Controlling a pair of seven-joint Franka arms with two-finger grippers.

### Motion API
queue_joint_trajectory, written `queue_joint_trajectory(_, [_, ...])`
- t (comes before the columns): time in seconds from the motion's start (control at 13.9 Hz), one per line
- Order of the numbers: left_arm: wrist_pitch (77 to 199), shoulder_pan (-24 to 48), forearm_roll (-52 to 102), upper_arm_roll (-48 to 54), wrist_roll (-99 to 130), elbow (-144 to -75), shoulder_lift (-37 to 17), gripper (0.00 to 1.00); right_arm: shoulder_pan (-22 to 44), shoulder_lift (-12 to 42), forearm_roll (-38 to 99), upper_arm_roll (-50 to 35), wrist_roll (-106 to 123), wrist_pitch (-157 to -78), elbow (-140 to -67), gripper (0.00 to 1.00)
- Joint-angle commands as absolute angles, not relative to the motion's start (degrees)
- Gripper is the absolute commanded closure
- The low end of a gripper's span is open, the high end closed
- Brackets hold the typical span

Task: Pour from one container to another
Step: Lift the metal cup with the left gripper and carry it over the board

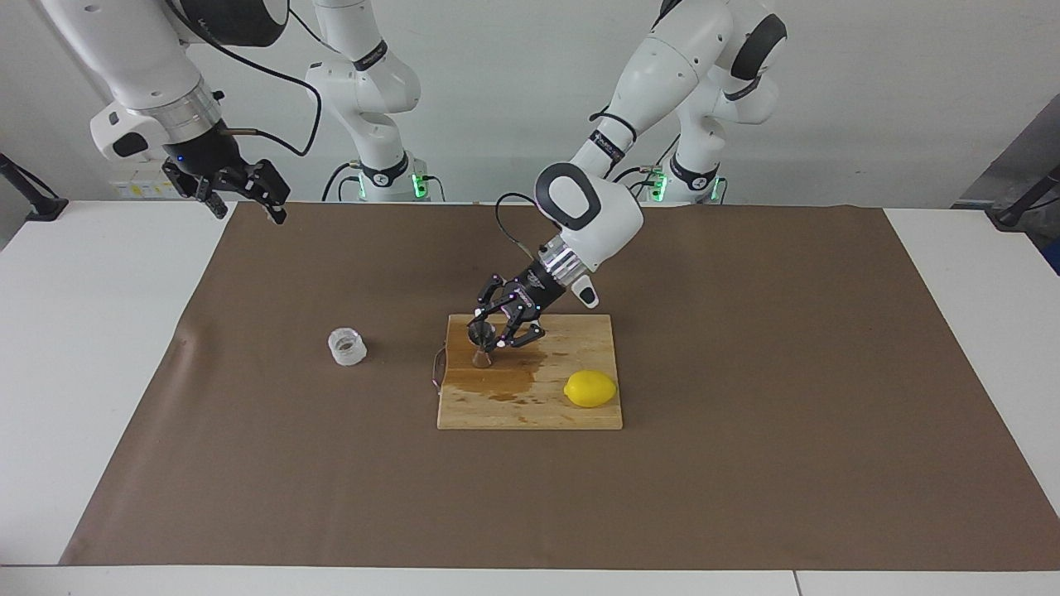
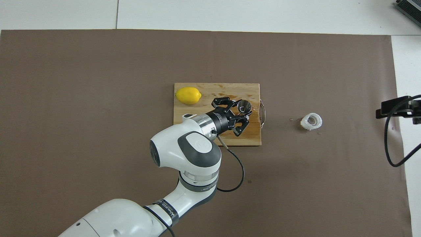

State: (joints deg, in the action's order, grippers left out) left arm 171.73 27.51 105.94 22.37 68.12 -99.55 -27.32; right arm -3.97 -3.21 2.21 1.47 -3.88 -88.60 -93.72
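The steel hourglass jigger (image 1: pixel 481 346) is roughly upright over the wooden cutting board (image 1: pixel 571 410), near the board's handle end, with my left gripper (image 1: pixel 485 333) shut on its upper cone. I cannot tell whether its foot touches the board. From overhead, the jigger (image 2: pixel 244 106) shows its open mouth between the left gripper's (image 2: pixel 243 111) fingertips. The small translucent jar (image 1: pixel 347 345) stands alone on the brown mat, beside the board toward the right arm's end; in the overhead view the jar (image 2: pixel 311 120) has droplets around it. My right gripper (image 1: pixel 251 213) waits open, raised over the mat's side.
A yellow lemon (image 1: pixel 590 388) lies on the board's corner toward the left arm's end, also seen as the lemon (image 2: pixel 188 95) from overhead. A dark wet stain (image 1: pixel 497 382) covers the board under and around the jigger. A metal handle (image 2: pixel 262 113) sticks out of the board's end toward the jar.
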Motion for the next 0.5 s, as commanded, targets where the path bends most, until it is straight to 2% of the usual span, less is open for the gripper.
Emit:
queue_joint_trajectory(0.0, [173.4,28.2,105.5,22.1,67.9,-98.5,-28.2,0.93,-4.2,-4.0,2.7,1.2,-4.8,-88.2,-94.5,0.0])
queue_joint_trajectory(0.14, [173.6,28.3,105.5,22.1,67.9,-98.8,-28.2,0.83,-4.1,-4.0,2.7,1.2,-4.8,-88.2,-94.5,0.0])
queue_joint_trajectory(0.22, [173.9,28.3,105.5,22.1,67.9,-98.9,-28.2,0.74,-4.2,-4.0,2.7,1.2,-4.8,-88.2,-94.5,0.0])
queue_joint_trajectory(0.36, [174.1,28.5,105.5,22.1,67.9,-99.0,-28.2,0.69,-4.2,-4.0,2.7,1.2,-4.8,-88.2,-94.5,0.0])
queue_joint_trajectory(0.43, [174.1,28.7,105.5,22.1,67.9,-99.0,-28.2,0.6,-4.1,-4.0,2.7,1.2,-4.8,-88.2,-94.5,0.0])
